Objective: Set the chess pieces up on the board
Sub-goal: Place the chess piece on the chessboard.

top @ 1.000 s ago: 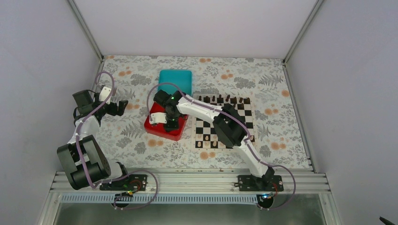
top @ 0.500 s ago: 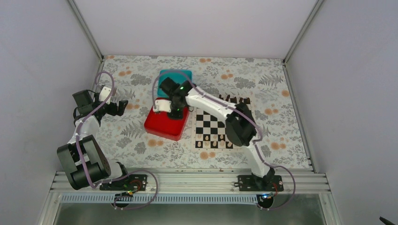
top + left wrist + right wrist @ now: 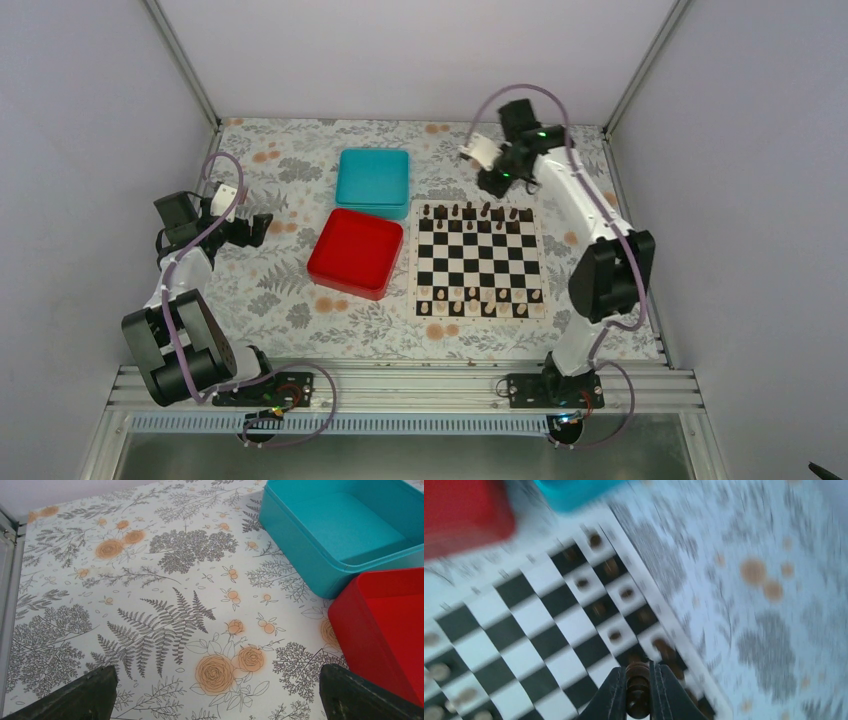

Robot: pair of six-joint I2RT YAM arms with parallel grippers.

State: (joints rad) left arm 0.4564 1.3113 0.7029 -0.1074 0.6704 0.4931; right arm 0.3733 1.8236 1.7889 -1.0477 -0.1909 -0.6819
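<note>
Fingers of my right gripper are pinched tight on one dark chess piece, which stands upright between them with no gap on either side. My wrist feed is smeared by blur, yet I can make out the board lying below this gripper and stretching off to its left. More dark pieces dot the two rows of squares along the board edge closest to the gripper. I cannot tell which square the held piece hangs above.

Past the far corner of the board from this gripper, I see part of the red tray and a sliver of the teal box. On the overhead feed the right gripper sits high, just beyond the board's dark-piece edge. The pale pieces line the opposite edge, the one farthest from it.

My left gripper is spread wide, its two fingers at the bottom corners of its own wrist feed. It holds nothing and only the flowered table shows between the fingers. The teal box lies ahead of this gripper and to its right. The red tray is closer in on the right, just beside the box. This gripper is well apart from the board.
</note>
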